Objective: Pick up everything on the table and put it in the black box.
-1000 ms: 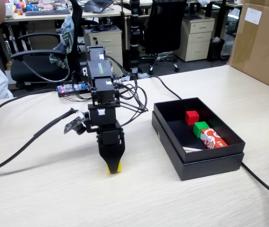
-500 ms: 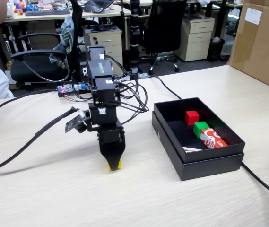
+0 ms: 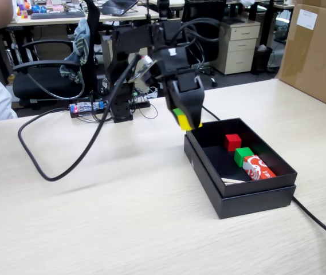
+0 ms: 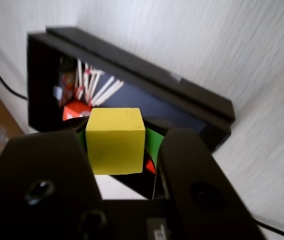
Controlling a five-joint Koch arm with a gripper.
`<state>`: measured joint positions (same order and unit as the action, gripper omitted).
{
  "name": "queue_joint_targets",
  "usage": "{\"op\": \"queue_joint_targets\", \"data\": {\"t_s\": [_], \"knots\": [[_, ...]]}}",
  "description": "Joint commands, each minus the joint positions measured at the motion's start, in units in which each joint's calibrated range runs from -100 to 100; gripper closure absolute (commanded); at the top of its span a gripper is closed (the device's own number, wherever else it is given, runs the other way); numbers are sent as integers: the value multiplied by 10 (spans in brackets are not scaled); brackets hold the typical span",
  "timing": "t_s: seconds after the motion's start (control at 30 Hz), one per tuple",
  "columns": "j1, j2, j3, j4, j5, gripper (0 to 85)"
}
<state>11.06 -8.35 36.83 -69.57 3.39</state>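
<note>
**Yellow cube held aloft at the far-left rim of the black box**

The tool (image 3: 187,121) hangs in the air above the tabletop (image 3: 122,217), its jaws closed on the yellow cube (image 3: 183,121). In the wrist view the yellow cube (image 4: 115,140) sits squarely between the two black jaws, one pressing each side, with its front face fully exposed. In the fixed view the cube is clear of the tabletop and just outside the far-left corner of the black box (image 3: 254,200), level with or slightly above its rim.

The black box lies toward the right edge of the tabletop. Inside it, in the fixed view, rest a red cube (image 3: 232,142), a green cube (image 3: 243,156) just in front of it, and a red-and-white packet (image 3: 258,168) touching the green cube on the near side. In the wrist view the box's dark wall (image 4: 146,85) runs diagonally behind the held cube.

A black cable (image 3: 54,166) loops across the left part of the tabletop, and a brown carton (image 3: 317,51) stands at the far right edge.
</note>
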Motion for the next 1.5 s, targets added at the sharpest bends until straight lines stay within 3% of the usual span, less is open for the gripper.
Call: {"op": "queue_joint_targets", "data": {"t_s": [0.0,0.2,0.43,0.83,0.87,0.9,0.97,1.1,1.47], "knots": [[34,-43,31,1,10,846],[70,114,64,2,30,846],[74,270,85,3,38,846],[61,331,77,4,39,843],[61,331,73,4,41,805],[61,326,56,4,44,684],[61,309,30,4,44,572],[64,232,4,4,44,446],[33,-250,-93,5,9,403]]}}
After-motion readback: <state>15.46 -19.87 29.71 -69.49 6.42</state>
